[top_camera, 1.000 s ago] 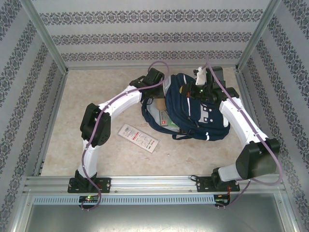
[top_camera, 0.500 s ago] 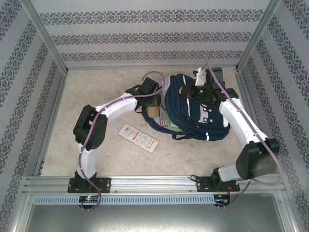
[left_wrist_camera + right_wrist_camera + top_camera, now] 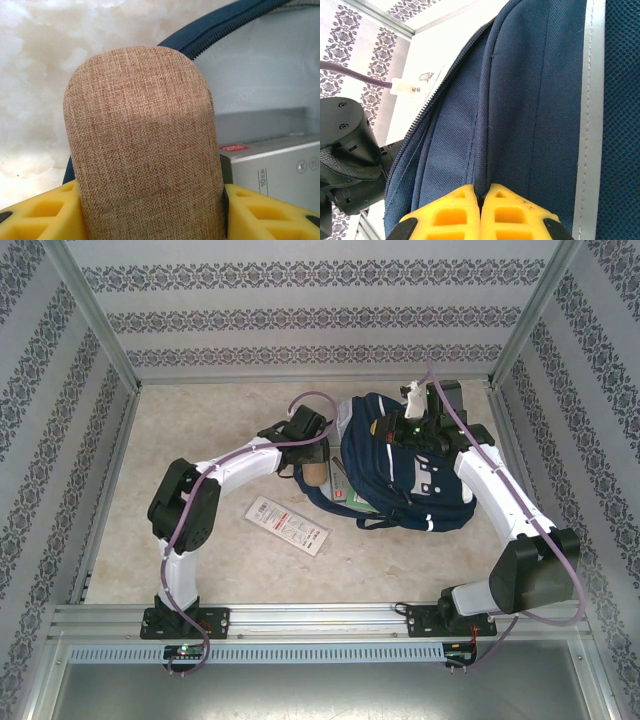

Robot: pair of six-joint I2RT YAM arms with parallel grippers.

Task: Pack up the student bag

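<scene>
**A:** Left pincer [image 3: 150,207] clamped across a tan woven pouch [image 3: 145,140]. The pouch's long axis runs up the frame, rounded end leading.

**B:** Where's the bag?

**A:** The student bag [image 3: 410,480] lies centre-right on the table [image 3: 200,430]. Its open mouth faces frame-left, just right of the pouch. The left arm is nearer the mouth.

**B:** And the right pincer [image 3: 481,200]?

**A:** Pressed together on a fold of navy fabric, probably holding the mouth open.

**B:** Surface and room?

**A:** A grey box [image 3: 270,170] sits inside, and the gap above it looks sufficient. The table is pale and marbled. A flat white packet [image 3: 287,524] lies apart, lower left of the bag.
</scene>
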